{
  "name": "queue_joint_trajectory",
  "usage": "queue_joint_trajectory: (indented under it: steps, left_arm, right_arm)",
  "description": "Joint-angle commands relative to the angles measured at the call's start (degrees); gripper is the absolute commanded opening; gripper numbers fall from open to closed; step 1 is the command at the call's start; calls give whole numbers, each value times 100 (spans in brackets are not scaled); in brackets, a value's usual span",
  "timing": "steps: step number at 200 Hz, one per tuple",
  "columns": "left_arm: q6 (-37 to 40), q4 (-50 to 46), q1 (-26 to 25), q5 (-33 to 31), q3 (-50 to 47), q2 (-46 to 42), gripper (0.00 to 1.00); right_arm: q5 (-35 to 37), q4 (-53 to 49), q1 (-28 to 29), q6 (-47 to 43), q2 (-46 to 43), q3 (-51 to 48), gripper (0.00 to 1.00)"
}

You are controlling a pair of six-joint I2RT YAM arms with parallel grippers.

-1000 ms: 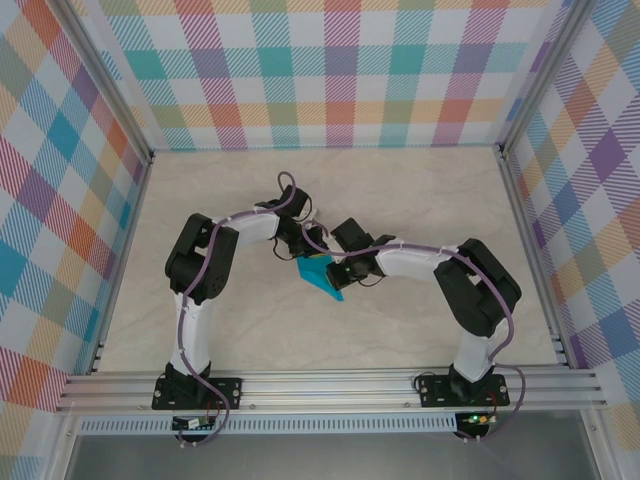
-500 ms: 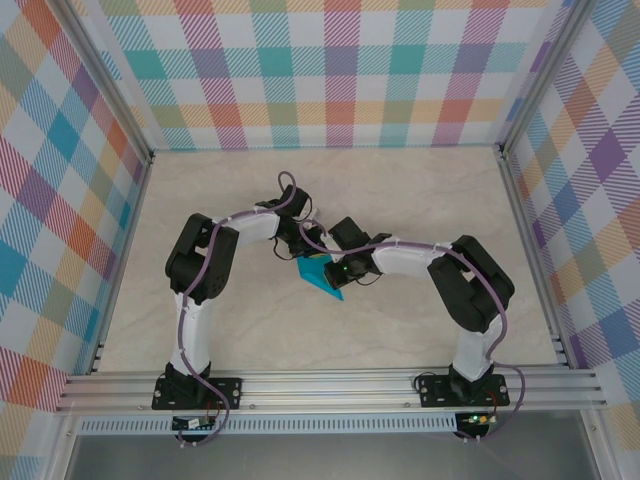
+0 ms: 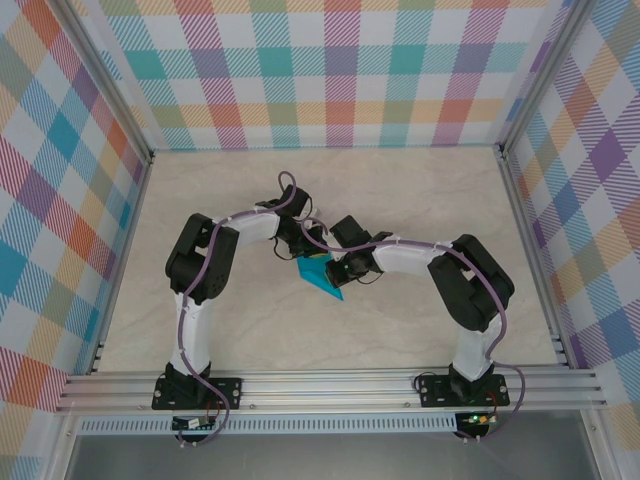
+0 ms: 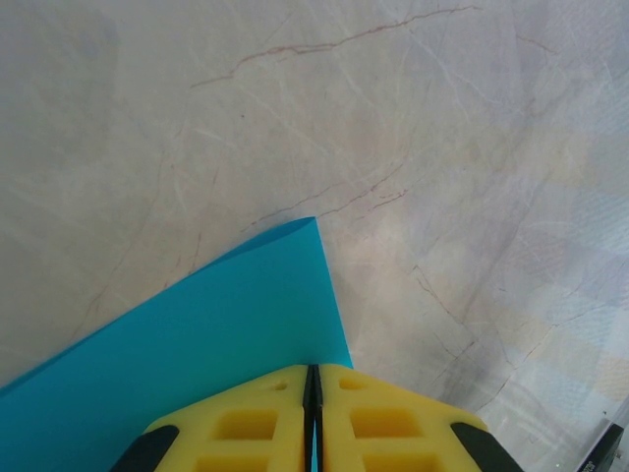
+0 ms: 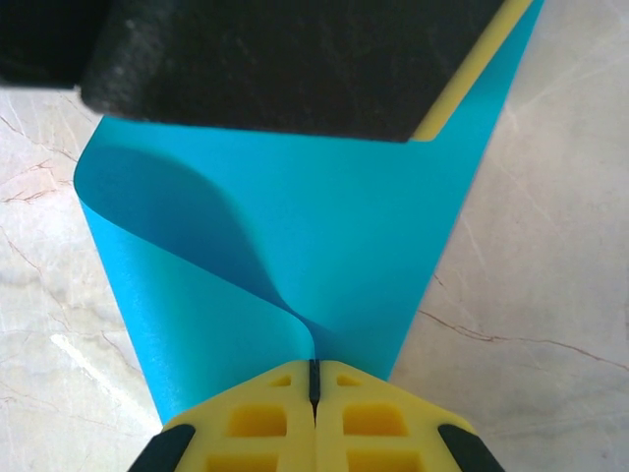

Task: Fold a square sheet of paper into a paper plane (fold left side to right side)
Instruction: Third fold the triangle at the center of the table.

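Right end effector (image 5: 314,372) (pinching paper (image 5: 295,236)) edged left.

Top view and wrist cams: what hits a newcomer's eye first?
The teal paper sheet at mid-table, pinched by the left claw and right claw, both shut on it. In the right wrist view it curls over in a soft, uncreased loop. Loud plaid walls surround the marble-look table.

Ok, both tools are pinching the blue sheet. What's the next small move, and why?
Probably lower the right tool toward the table to press the fold flat. The sheet curls over in a soft, uncreased loop at that tool, while the left tool grips its far edge.
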Motion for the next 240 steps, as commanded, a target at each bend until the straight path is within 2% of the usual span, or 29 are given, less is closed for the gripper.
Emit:
queue_joint_trajectory:
  steps: [1, 240]
  left_arm:
    - [95, -263, -91, -189, 3, 227, 11]
    - [104, -257, -101, -191, 7, 216, 10]
  right_arm:
    - [-90, -68, -56, 64, 54, 170, 0]
    - [-29, -218, -74, 3, 211, 191, 0]
